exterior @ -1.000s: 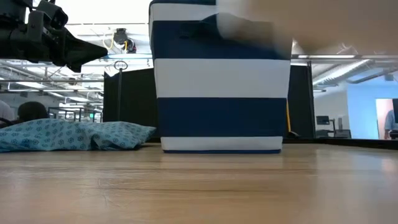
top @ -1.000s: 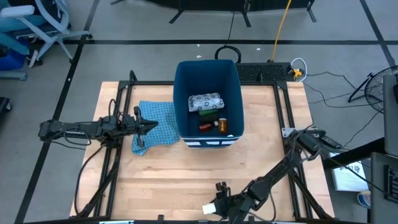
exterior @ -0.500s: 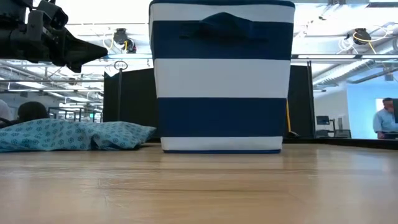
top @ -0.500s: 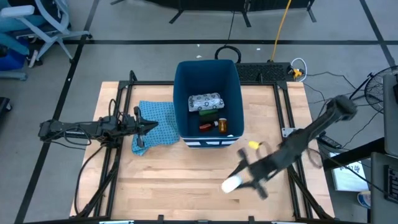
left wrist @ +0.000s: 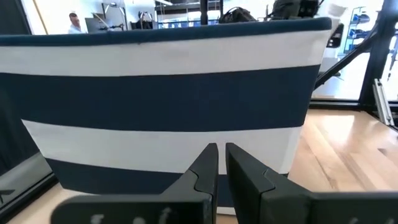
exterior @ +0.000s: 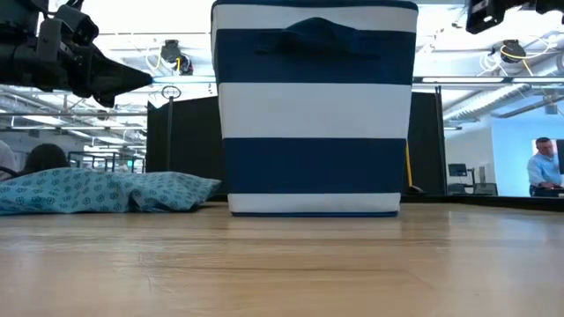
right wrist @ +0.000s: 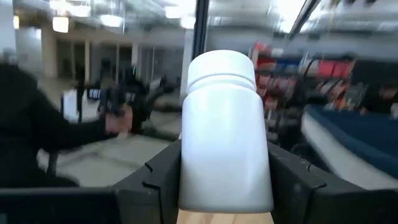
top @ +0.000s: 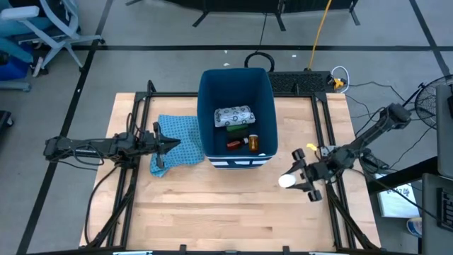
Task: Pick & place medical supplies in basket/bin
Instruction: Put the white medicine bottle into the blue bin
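Since half a second ago our right gripper (top: 296, 181) has swung up and toward the table's right side, carrying the white bottle (top: 286, 182) along. Fingers clamp a plain white plastic bottle (right wrist: 225, 130) with a ridged cap, held above the table, just right of the bin (top: 209, 113). We see the bin dark blue with white stripes, holding a white printed packet (top: 233, 115), green oblong (top: 238, 123), orange pill bottle (top: 253, 143). Left gripper (top: 175, 144) waits over the blue patterned cloth (top: 185, 133), jaws nearly shut on nothing.
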